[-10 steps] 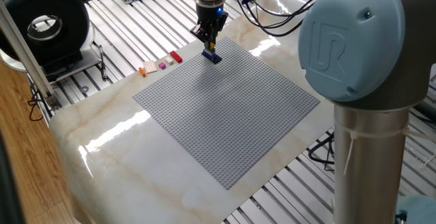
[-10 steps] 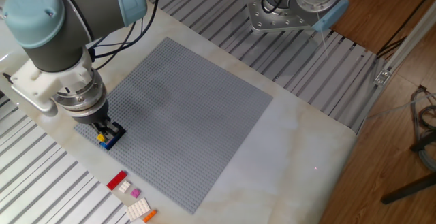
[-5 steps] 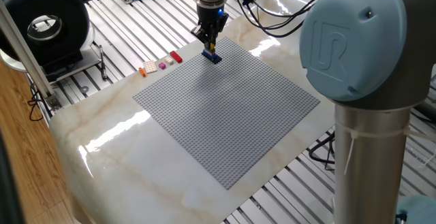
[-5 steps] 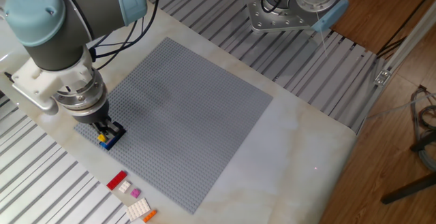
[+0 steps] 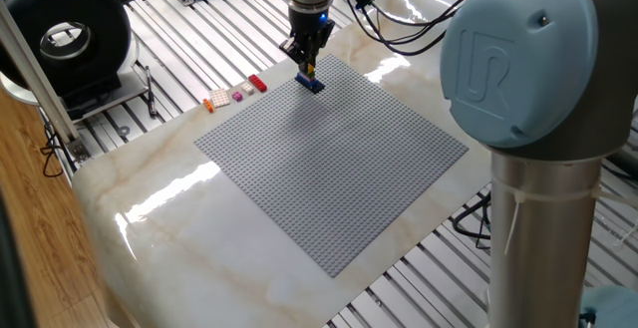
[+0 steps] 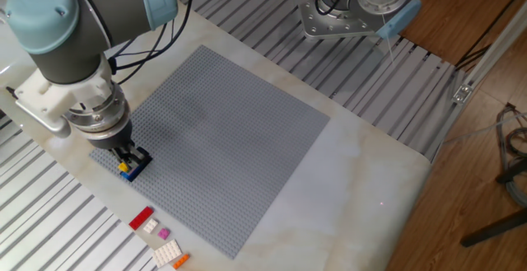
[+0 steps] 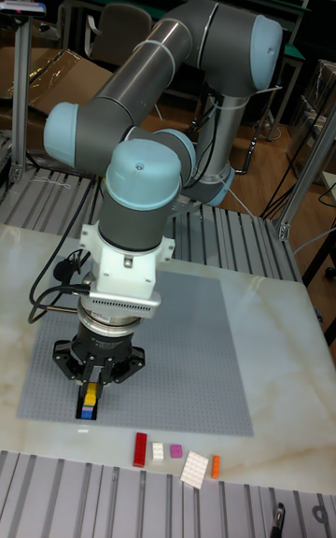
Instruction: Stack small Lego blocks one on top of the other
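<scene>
A short stack of small Lego blocks stands near the corner of the grey baseplate (image 5: 329, 159). It has a dark navy base (image 6: 141, 157) and a blue brick (image 7: 87, 412), with a yellow brick (image 6: 125, 168) on top. My gripper (image 5: 308, 66) points straight down over the stack, its fingers shut on the yellow brick (image 7: 91, 396). The fingers hide the sides of the stack. Loose on the marble beside the plate lie a red brick (image 5: 257, 84), a pink brick (image 5: 239, 95) and an orange brick (image 5: 211, 102).
Two white bricks (image 7: 195, 468) lie among the loose ones (image 6: 142, 217). The baseplate (image 6: 222, 131) rests on a marble slab over slatted aluminium. The arm's own base (image 5: 538, 218) rises at the near right, and a black reel (image 5: 65, 39) stands at the far left.
</scene>
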You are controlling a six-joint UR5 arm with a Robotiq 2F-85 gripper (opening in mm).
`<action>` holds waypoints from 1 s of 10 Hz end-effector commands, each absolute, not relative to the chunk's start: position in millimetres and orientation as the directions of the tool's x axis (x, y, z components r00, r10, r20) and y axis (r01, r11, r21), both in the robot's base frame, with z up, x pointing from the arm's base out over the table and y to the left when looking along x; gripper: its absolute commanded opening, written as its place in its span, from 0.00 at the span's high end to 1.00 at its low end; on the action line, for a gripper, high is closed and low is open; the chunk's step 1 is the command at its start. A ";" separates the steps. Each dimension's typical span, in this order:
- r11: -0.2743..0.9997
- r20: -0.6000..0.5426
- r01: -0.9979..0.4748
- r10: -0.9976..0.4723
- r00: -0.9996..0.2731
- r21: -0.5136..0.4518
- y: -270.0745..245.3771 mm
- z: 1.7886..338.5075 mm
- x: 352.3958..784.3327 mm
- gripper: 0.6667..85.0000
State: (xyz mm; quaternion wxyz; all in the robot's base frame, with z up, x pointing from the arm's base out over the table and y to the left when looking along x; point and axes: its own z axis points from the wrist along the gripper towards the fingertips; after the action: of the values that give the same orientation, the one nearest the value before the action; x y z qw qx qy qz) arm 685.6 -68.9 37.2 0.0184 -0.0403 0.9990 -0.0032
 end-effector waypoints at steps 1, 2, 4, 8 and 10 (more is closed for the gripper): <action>0.998 -0.042 -0.059 -0.058 -0.997 0.026 -69.1 38.7 689.1 1.00; 0.999 -0.053 -0.032 -0.030 -0.998 0.041 -65.8 36.8 693.7 1.00; 0.997 -0.076 0.006 0.012 -0.997 0.083 -55.7 35.7 701.4 1.00; 0.991 -0.083 0.009 0.021 -0.996 0.135 -60.4 29.8 701.4 1.00; 0.994 -0.087 0.006 0.016 -0.996 0.110 -61.4 25.0 703.6 1.00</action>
State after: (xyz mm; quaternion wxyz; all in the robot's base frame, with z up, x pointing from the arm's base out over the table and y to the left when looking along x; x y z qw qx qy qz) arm 700.5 -59.3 29.9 0.0380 0.0000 0.9978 0.0540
